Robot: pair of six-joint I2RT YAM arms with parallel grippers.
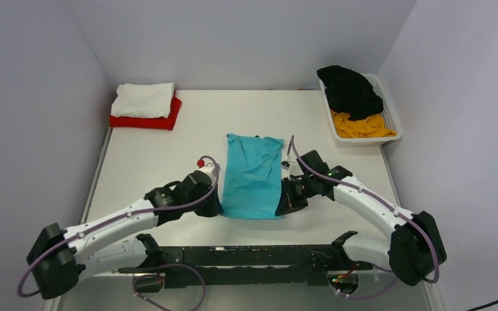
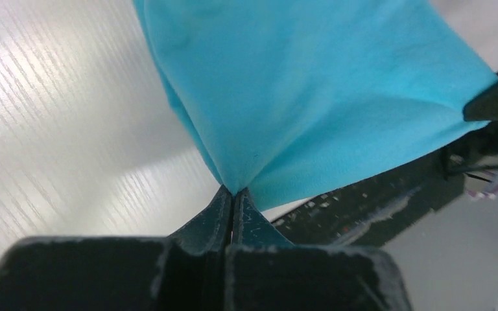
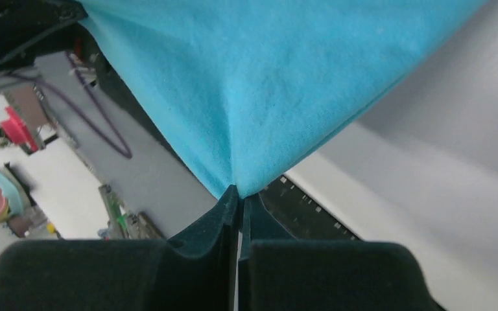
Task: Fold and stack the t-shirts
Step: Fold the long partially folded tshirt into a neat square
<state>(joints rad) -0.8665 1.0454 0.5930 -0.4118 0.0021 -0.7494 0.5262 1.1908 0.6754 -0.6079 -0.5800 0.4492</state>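
Note:
The teal t-shirt lies as a long folded strip in the middle of the table. My left gripper is shut on its near left corner, and the cloth is pinched between the tips. My right gripper is shut on its near right corner, with the cloth rising from the tips. Both near corners are lifted a little off the table. A folded white t-shirt rests on a folded red t-shirt at the back left. A black t-shirt and a yellow-orange t-shirt lie in the basket.
The white slatted basket stands at the back right by the right wall. Grey walls close the table on three sides. The black rail with the arm bases runs along the near edge.

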